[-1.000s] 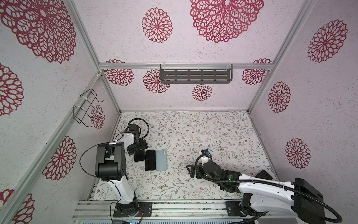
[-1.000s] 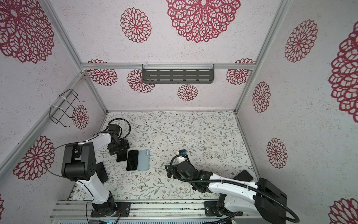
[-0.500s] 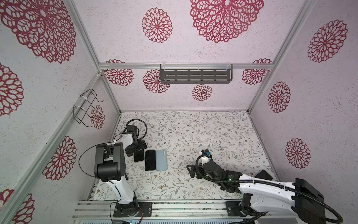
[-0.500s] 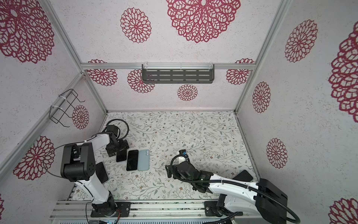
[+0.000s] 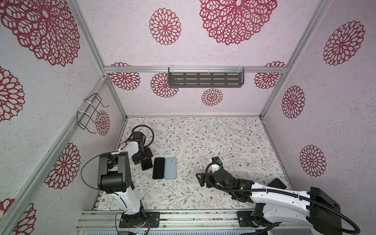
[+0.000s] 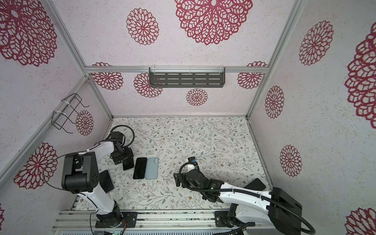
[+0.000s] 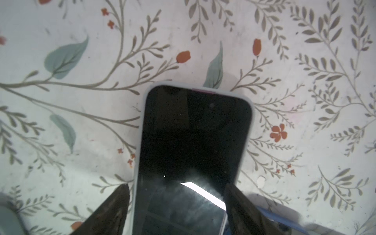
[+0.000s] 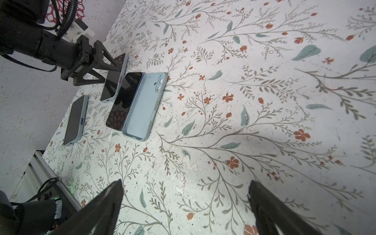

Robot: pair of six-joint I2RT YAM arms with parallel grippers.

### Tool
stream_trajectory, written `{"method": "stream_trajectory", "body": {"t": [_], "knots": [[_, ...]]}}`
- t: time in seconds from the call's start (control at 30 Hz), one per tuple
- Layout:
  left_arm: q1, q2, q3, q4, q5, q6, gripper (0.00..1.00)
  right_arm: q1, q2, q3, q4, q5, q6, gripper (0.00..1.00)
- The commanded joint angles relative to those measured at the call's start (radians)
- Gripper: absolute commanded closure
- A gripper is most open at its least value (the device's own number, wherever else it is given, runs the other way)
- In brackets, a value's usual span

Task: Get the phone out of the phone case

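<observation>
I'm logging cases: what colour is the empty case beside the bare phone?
The empty case is light blue, shown best in the right wrist view.

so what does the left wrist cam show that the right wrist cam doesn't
Left wrist only: a bright glare on the screen of the cased phone. Right wrist only: the empty blue case, a bare phone beside it, a second cased phone, the open right gripper. Both: the left gripper straddling that cased phone, on the floral table.
</observation>
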Motion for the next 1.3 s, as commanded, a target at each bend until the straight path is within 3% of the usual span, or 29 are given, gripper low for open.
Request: {"method": "stream_trajectory", "body": {"t": [0.0, 0.63, 0.93, 1.27], "knots": [[0.006, -0.014, -0.024, -0.013, 0.0, -0.006, 0.2, -0.004, -0.018, 0.002, 0.03, -0.002, -0.015, 0.01], [-0.032, -0.004, 0.008, -0.033, -0.028, 0.007, 0.04, -0.006, -0.03, -0.007, 0.04, -0.007, -0.012, 0.01], [-0.039, -0.046, -0.006, -0.004, 0.007, 0.008, 0.01, -0.006, -0.045, -0.021, 0.042, -0.002, -0.009, 0.01], [-0.033, -0.026, -0.001, -0.021, -0.029, 0.005, 0.01, -0.006, -0.035, -0.021, 0.049, -0.003, -0.007, 0.01]]}}
